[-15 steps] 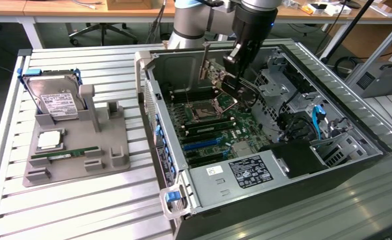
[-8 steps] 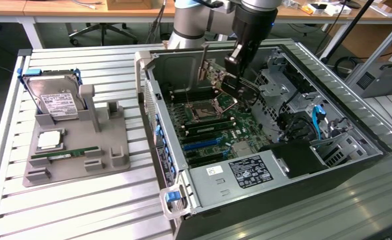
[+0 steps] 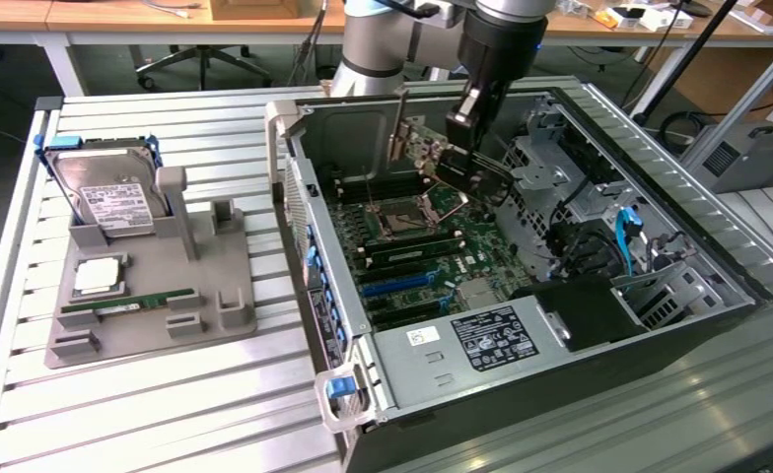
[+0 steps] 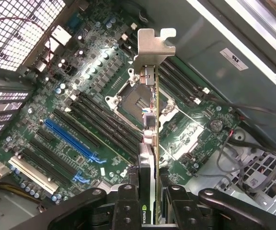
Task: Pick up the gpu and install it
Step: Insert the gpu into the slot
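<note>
Surface: slatted metal table, with workshop desks behind it.

Exterior view's left: a grey holder carried a hard drive and a green memory stick.

Centre: an open computer case stood with its motherboard exposed.

Item: the gpu hung on edge inside the case, over the CPU socket, bracket outermost.

My pincer was clamped on the gpu, one finger on each face.

Bright, even light (glare on motherboard)
</note>
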{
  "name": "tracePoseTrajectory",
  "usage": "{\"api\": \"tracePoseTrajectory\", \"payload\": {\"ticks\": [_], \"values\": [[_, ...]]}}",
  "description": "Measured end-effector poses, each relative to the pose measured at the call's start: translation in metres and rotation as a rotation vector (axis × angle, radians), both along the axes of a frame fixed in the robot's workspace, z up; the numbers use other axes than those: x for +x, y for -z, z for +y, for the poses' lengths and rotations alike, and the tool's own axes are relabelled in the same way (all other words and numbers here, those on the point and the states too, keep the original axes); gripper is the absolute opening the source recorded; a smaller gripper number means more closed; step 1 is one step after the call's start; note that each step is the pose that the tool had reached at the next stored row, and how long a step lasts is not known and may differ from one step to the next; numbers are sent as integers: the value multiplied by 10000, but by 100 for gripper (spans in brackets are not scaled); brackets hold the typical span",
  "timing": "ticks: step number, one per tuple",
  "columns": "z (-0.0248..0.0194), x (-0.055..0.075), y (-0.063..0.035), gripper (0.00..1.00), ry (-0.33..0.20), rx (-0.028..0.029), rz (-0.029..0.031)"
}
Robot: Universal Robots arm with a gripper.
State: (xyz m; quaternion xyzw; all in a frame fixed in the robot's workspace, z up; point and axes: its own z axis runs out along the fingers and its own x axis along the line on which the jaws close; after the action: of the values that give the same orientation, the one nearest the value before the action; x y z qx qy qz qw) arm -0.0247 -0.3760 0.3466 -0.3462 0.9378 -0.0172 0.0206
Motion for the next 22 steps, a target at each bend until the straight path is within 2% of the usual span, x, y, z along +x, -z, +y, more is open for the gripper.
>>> {"api": "tracePoseTrajectory", "payload": {"ticks": [22], "values": [[0, 0, 5, 27, -1552, -10, 0]]}}
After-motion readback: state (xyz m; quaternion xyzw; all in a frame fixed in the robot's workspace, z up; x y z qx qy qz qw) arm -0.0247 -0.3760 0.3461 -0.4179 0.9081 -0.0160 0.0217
